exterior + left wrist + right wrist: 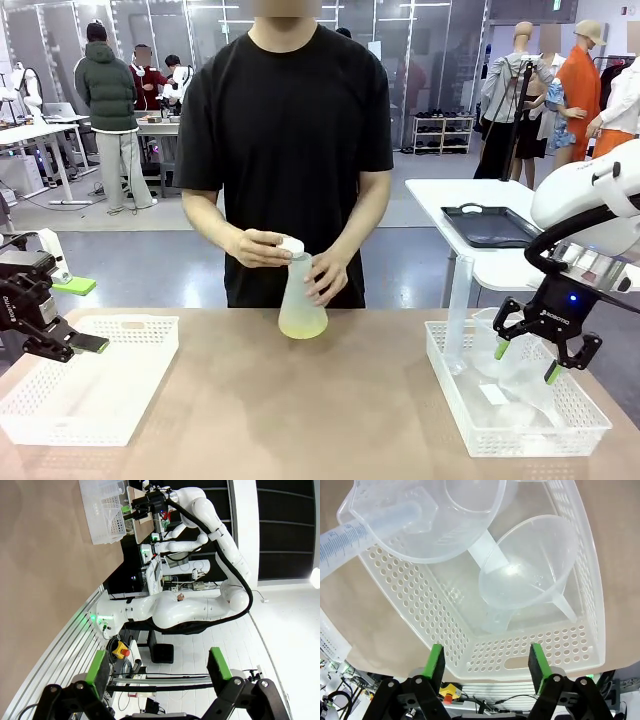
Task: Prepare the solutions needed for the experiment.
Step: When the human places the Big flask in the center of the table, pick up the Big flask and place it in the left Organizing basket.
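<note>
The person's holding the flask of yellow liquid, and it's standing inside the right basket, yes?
No. The front view shows the flask of yellow liquid on the bare table before the person, who is holding it, not inside the right basket.

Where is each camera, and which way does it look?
Front: between the arms, facing the person holding the flask; left gripper and right gripper show.
Left wrist: on the left arm, rolled sideways, facing the right arm past the table; own green pads below.
Right wrist: above the right basket, looking down at the funnel; own pads below.
Shared: all three see that basket.
</note>
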Motion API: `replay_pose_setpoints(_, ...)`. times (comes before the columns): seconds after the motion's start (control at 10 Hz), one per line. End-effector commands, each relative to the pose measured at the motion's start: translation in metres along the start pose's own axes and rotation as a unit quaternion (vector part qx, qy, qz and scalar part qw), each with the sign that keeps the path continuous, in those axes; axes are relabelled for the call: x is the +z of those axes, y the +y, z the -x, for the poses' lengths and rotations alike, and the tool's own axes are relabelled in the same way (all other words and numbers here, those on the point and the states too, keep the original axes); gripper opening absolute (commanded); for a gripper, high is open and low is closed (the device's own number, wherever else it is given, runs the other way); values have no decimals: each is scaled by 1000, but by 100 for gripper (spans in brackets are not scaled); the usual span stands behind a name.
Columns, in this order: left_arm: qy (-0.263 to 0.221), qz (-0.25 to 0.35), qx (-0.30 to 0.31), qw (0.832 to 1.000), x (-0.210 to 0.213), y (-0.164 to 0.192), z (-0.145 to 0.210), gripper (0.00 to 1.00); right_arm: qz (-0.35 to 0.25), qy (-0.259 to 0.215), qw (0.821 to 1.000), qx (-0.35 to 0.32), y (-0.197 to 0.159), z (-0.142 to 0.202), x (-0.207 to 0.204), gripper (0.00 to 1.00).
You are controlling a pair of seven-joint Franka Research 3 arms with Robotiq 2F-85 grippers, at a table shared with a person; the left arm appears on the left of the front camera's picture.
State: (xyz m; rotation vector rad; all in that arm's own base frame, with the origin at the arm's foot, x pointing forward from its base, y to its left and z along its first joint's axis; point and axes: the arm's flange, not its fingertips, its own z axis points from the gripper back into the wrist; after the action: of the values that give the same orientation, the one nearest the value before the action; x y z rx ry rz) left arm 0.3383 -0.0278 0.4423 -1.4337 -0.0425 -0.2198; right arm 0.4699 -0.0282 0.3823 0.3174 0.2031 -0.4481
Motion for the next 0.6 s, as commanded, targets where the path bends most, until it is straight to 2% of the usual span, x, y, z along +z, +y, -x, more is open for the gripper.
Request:
replay_pose_setpoints(0.0,5,3,-4,1000,2,-1,2,100,-4,2,1000,-3,0,0,0,84)
replay_pose_setpoints(0.3,5,3,-4,1000,2,-1,2,100,0,0,1000,0,0,0,0,85)
replay_pose_setpoints(0.4,5,3,-4,1000,2,-1,2,100,-89,-16,996,23,-1,34,20,85)
replay_pose_setpoints(0.5,5,3,-4,1000,2,-1,2,100,-147,-27,988,42,-1,62,40,85)
